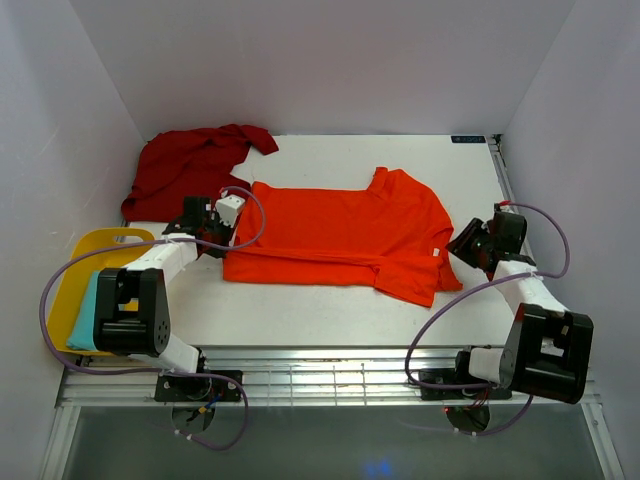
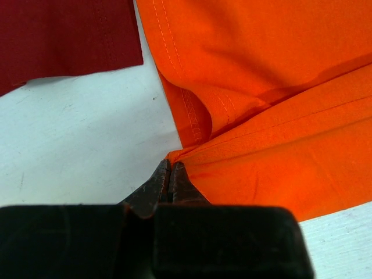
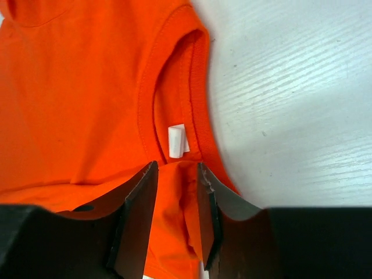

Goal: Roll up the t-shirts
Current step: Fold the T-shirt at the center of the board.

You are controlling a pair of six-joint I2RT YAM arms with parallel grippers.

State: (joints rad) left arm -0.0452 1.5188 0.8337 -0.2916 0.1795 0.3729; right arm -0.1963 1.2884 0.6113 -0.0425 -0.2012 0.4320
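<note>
The orange-red t-shirt (image 1: 340, 230) lay spread across the middle of the worktop (image 1: 330, 310), its lower edge folded up along its length, while the crimson t-shirt (image 1: 185, 170) sat crumpled in the upper left of the overhead frame, just above the yellow tub (image 1: 100, 245). At the orange-red t-shirt's left end, the left end effector (image 2: 170, 165) was clenched on a gathered fold of its hem. At the collar (image 3: 200, 87) end, the right end effector (image 3: 176, 165) stood released, jaws apart and empty above the loose orange cloth just below the white label (image 3: 177, 140).
</note>
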